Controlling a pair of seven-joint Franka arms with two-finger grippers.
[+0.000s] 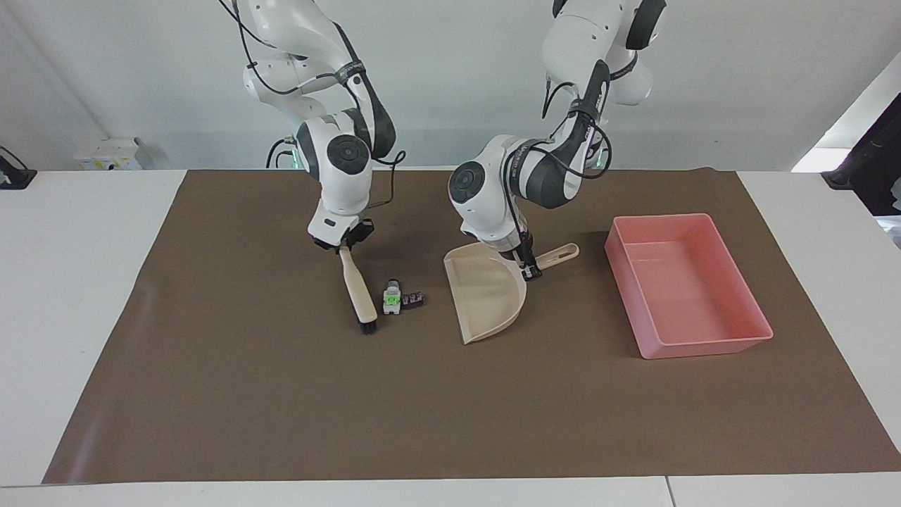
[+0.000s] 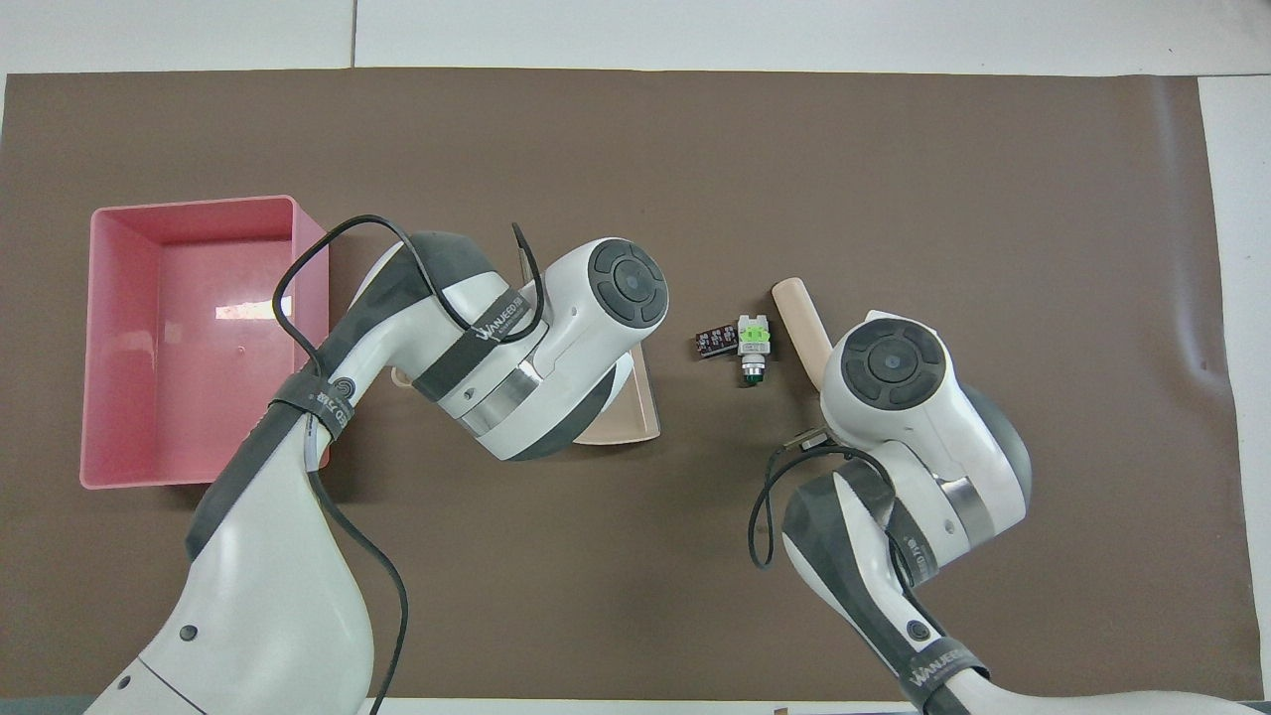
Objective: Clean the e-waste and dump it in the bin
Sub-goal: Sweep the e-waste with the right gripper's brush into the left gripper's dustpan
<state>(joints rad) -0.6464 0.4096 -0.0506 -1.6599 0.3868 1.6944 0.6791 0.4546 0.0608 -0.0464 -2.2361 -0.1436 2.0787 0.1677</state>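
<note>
Two small e-waste scraps lie side by side mid-mat: a white-grey one with a green patch (image 1: 391, 299) (image 2: 754, 341) and a dark one (image 1: 414, 300) (image 2: 712, 344). My right gripper (image 1: 343, 243) is shut on the handle of a beige brush (image 1: 357, 289) (image 2: 800, 318), whose bristles reach the mat just beside the white-grey scrap, toward the right arm's end. My left gripper (image 1: 528, 269) is shut on the handle of the beige dustpan (image 1: 488, 292) (image 2: 640, 417), its open mouth facing the scraps a short gap away. The pink bin (image 1: 686, 296) (image 2: 199, 377) sits empty beside the dustpan, toward the left arm's end.
A brown mat (image 1: 450, 408) covers most of the white table. A small white box (image 1: 109, 153) stands off the mat, near the robots at the right arm's end. In the overhead view both arms hide their own grippers.
</note>
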